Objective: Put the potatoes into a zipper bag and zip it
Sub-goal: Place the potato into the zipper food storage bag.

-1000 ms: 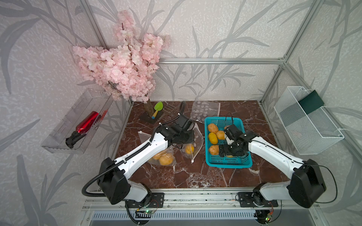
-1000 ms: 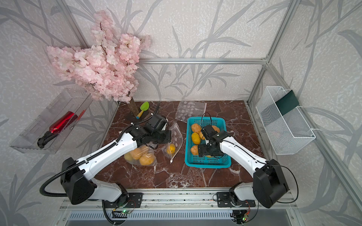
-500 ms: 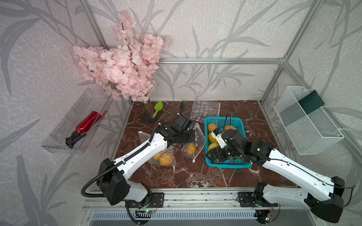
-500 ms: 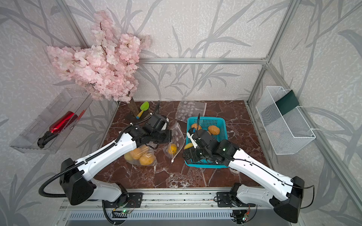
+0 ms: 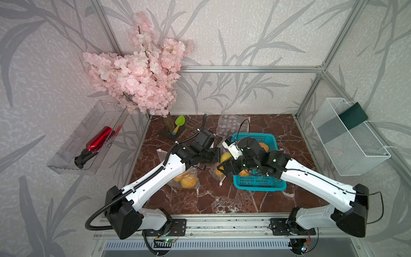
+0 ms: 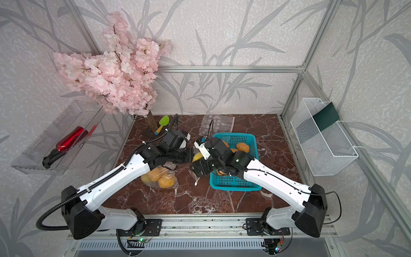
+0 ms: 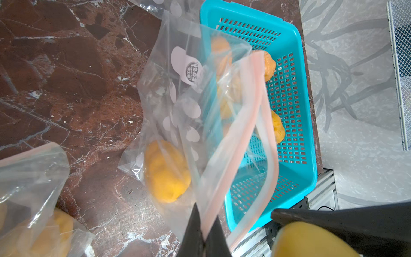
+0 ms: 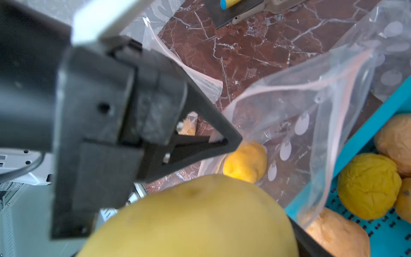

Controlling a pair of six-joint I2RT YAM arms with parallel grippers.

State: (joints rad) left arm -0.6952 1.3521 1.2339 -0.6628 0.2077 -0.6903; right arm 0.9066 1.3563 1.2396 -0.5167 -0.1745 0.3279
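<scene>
My left gripper (image 7: 205, 233) is shut on the pink zip rim of a clear zipper bag (image 7: 235, 133) and holds its mouth up and open. One yellow potato (image 7: 165, 171) lies inside that bag. My right gripper (image 5: 226, 159) is shut on a smooth yellow potato (image 8: 195, 218), held right beside the left gripper (image 5: 216, 155) at the bag's mouth. Several more potatoes (image 8: 369, 184) lie in the teal basket (image 5: 259, 182). In both top views the arms hide most of the open bag.
A second clear bag (image 6: 159, 177) with several potatoes lies on the marble top left of the open one. An empty spotted bag (image 5: 231, 126), a green scoop (image 5: 179, 122) and a pink blossom branch (image 5: 138, 73) stand at the back. A white wire basket (image 5: 347, 138) hangs at the right wall.
My right gripper has taken a potato out of the teal basket and carried it left to the bag's mouth. The left gripper has kept its hold on the bag's rim.
</scene>
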